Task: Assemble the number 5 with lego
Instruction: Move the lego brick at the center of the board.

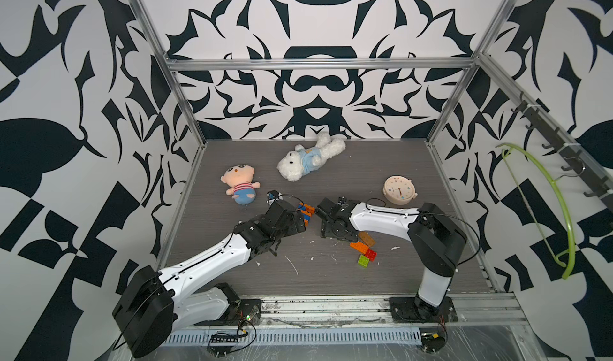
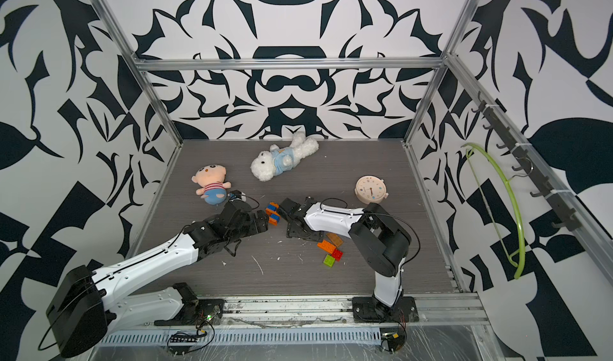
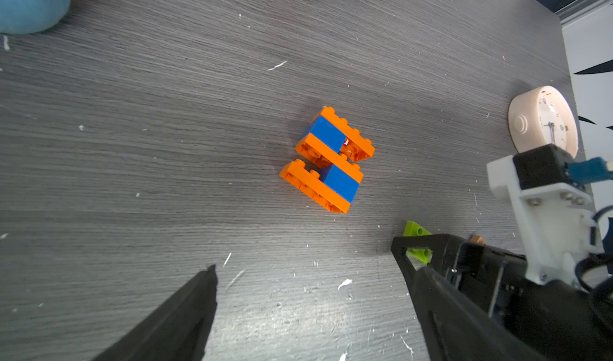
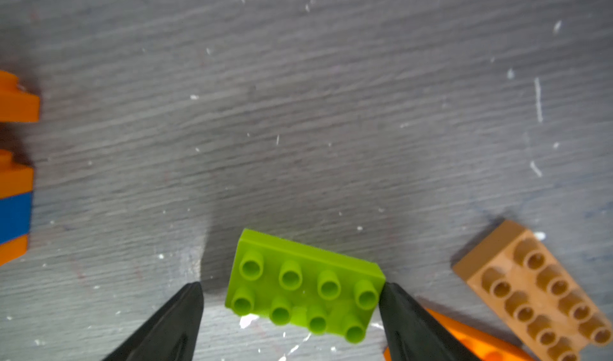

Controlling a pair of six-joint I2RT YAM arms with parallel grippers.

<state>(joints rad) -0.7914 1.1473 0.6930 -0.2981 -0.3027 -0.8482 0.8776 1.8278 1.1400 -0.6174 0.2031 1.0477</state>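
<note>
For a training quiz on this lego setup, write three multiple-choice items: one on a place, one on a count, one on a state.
1. The tan brick lies:
A on the clock
B beside the loose orange brick
C against the striped doll

2. Studs on the green brick in the right wrist view:
A four
B six
C eight

3. The right gripper is:
A open astride the green brick
B shut on the tan brick
C shut on the cluster

Key:
1. B: they sit side by side in both top views.
2. C: two rows of four.
3. A: the jaws stand wider than the brick.

A doll [image 1: 239, 185], a white bear [image 1: 308, 158] and a clock [image 1: 399, 190] lie apart on the table [image 1: 365, 163]; a green hanger [image 1: 572, 240], it seems, hangs outside.
</note>
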